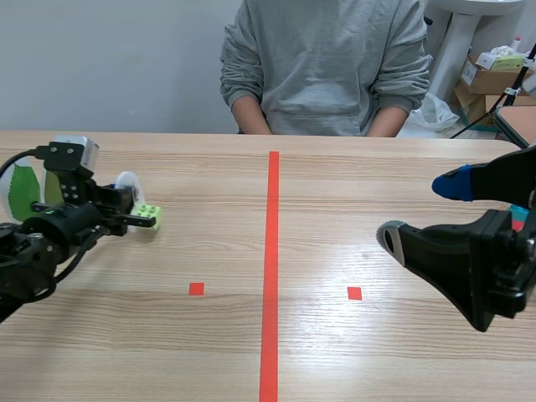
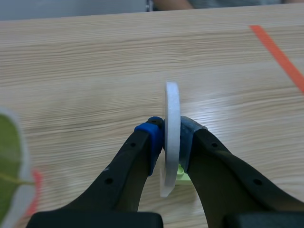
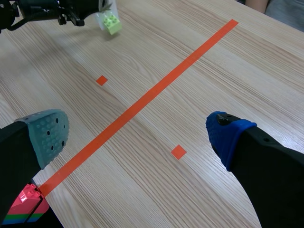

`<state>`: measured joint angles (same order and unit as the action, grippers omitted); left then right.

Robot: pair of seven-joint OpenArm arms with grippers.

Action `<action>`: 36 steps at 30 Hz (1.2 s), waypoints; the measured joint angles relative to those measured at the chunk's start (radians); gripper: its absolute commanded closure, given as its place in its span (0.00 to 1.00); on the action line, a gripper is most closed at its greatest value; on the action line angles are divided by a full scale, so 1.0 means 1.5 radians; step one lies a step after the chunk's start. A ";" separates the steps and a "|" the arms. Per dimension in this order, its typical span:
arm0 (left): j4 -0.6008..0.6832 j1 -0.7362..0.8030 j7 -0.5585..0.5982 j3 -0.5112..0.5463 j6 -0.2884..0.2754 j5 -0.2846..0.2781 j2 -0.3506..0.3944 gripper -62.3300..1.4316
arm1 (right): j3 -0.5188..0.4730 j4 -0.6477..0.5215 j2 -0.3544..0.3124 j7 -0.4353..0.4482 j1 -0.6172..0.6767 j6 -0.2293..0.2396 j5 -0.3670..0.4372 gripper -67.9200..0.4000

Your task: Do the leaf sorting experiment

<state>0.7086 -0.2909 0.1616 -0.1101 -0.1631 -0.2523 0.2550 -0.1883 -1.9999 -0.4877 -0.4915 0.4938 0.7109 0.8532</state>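
My left gripper (image 1: 126, 209) is shut on a thin white disc (image 2: 172, 109), seen edge-on between its pads. The disc (image 1: 127, 182) stands upright in a light-green brick (image 1: 149, 216) on the table's left side; the brick (image 2: 182, 175) shows just under the fingers. A second white card with a green leaf (image 1: 21, 188) stands further left, beside the arm, and is also visible beside the gripper as the leaf card (image 2: 9, 166). My right gripper (image 1: 423, 211) hangs open above the table's right half, holding nothing. The right wrist view shows the right gripper (image 3: 137, 137) and, far ahead, the brick (image 3: 110, 23).
A person in a grey sweatshirt (image 1: 327, 59) sits across the table. A red, blue and green brick (image 3: 28, 206) lies under my right gripper's grey-padded finger. Cardboard boxes (image 1: 490, 75) stand off the table at the back right.
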 measured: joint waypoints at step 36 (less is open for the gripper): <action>0.000 0.033 -0.025 0.057 0.089 0.047 0.055 0.39 | 0.000 0.000 0.000 0.003 0.000 0.000 0.000 0.13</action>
<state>0.7086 -0.2409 0.1246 -0.0250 -0.0292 -0.1814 0.3378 -0.1883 -1.9999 -0.4881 -0.4877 0.4938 0.7109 0.8532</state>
